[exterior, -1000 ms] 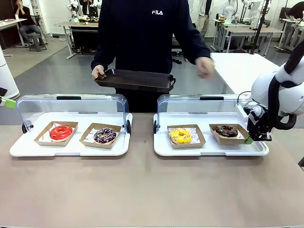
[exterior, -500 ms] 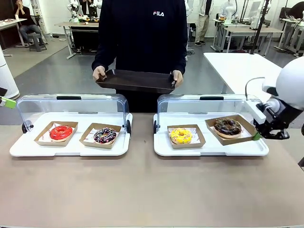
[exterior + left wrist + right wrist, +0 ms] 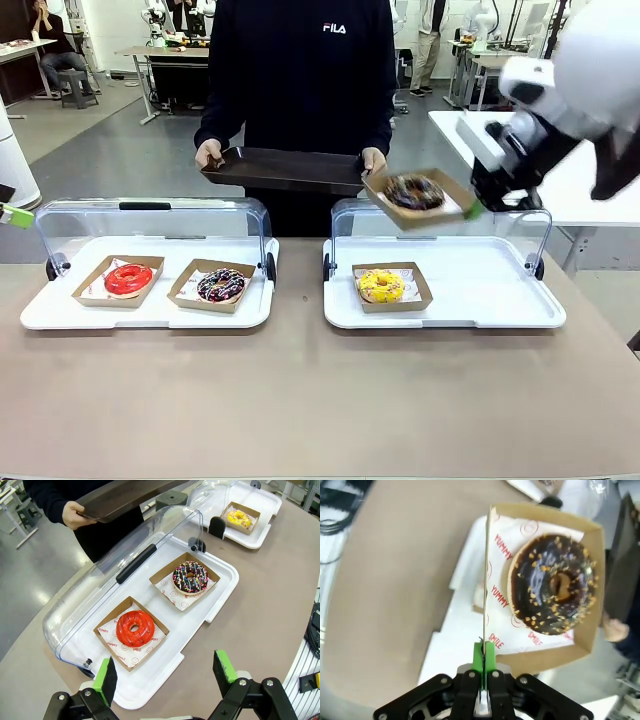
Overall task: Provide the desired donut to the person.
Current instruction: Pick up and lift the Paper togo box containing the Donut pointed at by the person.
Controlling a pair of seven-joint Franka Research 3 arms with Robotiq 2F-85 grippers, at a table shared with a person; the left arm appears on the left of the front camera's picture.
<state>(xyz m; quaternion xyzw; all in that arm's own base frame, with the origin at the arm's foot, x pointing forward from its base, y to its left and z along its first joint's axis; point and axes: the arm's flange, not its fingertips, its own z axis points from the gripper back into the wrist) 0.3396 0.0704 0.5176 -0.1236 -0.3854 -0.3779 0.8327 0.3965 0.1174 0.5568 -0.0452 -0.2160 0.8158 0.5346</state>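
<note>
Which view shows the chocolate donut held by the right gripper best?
Right wrist view: the chocolate donut sits close up, tan bits clear, its box wall pinched by the right gripper. The front view shows it small and tilted, beside the dark tray.

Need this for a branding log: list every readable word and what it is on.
"FILA": the sweatshirt worn by the person.
"YUMMY", "SMILE": red print on the paper liner in the chocolate donut's box.
"YUMMY", "SMILE": the liner under the red donut.
Print on the other liners: too small to read.
</note>
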